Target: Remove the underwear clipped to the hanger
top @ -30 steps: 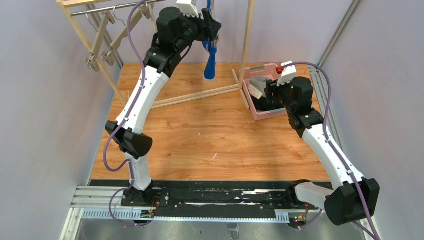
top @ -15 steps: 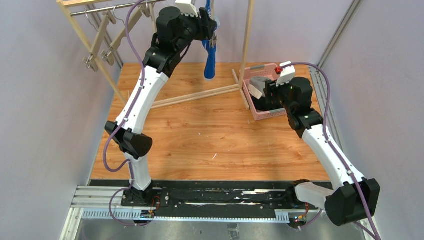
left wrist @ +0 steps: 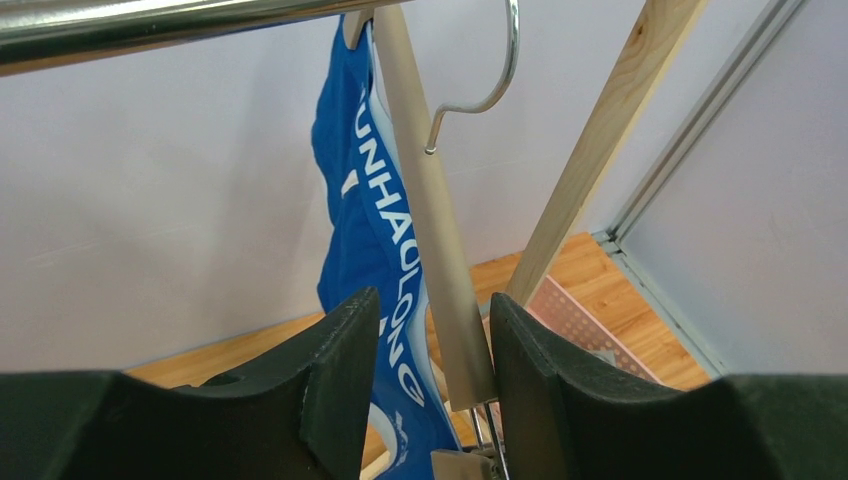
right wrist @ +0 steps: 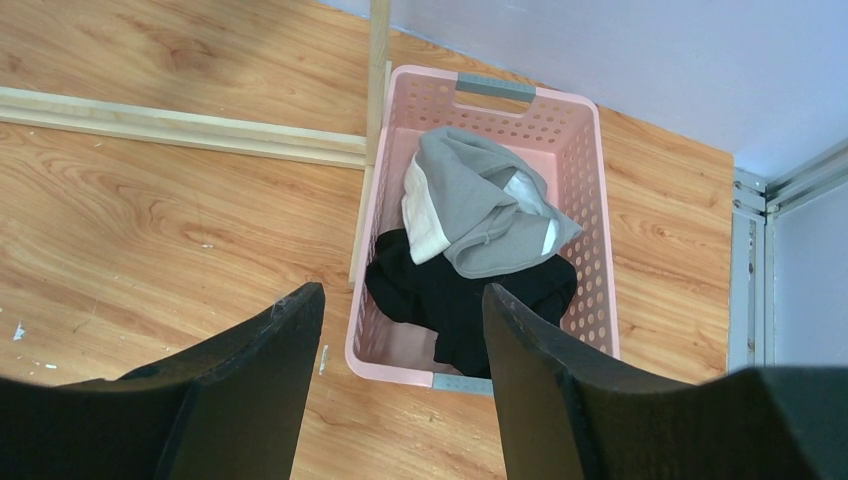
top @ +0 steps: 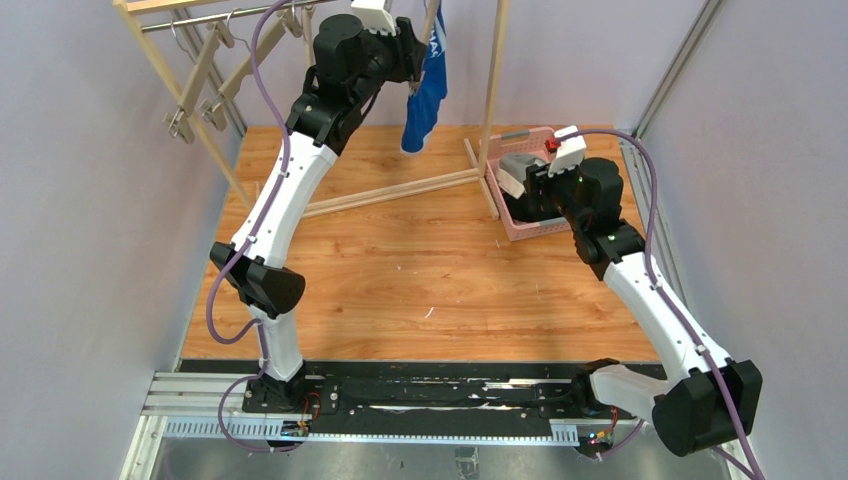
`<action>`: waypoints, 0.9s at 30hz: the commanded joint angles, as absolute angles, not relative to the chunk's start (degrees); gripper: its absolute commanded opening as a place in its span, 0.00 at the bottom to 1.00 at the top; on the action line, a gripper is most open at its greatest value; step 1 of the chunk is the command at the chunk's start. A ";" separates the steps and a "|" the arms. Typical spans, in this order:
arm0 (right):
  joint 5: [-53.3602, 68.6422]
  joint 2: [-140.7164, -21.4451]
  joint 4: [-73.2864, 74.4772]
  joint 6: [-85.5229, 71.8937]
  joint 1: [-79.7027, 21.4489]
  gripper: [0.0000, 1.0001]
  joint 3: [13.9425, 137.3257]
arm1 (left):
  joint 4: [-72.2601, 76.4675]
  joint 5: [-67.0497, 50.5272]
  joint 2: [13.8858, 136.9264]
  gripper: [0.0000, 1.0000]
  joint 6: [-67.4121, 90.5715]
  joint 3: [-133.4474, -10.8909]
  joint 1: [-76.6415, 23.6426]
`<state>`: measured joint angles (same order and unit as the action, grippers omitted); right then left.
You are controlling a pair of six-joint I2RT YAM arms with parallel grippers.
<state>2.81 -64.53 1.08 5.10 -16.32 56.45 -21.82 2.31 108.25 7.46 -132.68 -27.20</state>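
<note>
The bright blue underwear (top: 428, 95) with white lettering hangs from a wooden hanger (left wrist: 430, 220) on the rack's metal rail; it also shows in the left wrist view (left wrist: 365, 230). My left gripper (top: 415, 62) is raised to it. Its jaws (left wrist: 425, 385) are open, with the hanger's bar and the blue waistband between the fingers. My right gripper (top: 533, 188) is open and empty (right wrist: 405, 380) above the pink basket (right wrist: 585, 150). The grey underwear (right wrist: 480, 210) and the black underwear (right wrist: 460, 300) lie in that basket.
The wooden rack stands at the back, with its metal rail (top: 220, 12), its right post (top: 495, 70) and its base bar (top: 390, 190). Empty hangers (top: 200, 95) hang at the rack's left. The basket (top: 520, 135) sits beside the right post. An aluminium frame (top: 650, 200) runs along the right edge.
The blue underwear has swung from edge-on to face the camera and shifted slightly right. My left gripper has moved a little left at the hanger. My right arm has moved slightly.
</note>
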 commanded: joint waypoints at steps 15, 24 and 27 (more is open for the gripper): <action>3.95 -62.56 -1.99 6.94 -17.49 0.61 55.35 | -21.54 1.34 110.40 0.30 6.92 -133.58 -27.55; 3.60 -62.92 -2.37 6.94 -17.57 0.62 55.00 | -21.11 0.74 110.62 0.00 6.64 -134.04 -27.51; 3.66 -63.23 -2.30 6.76 -17.58 0.62 54.89 | -20.38 0.93 110.00 0.00 6.51 -133.57 -27.51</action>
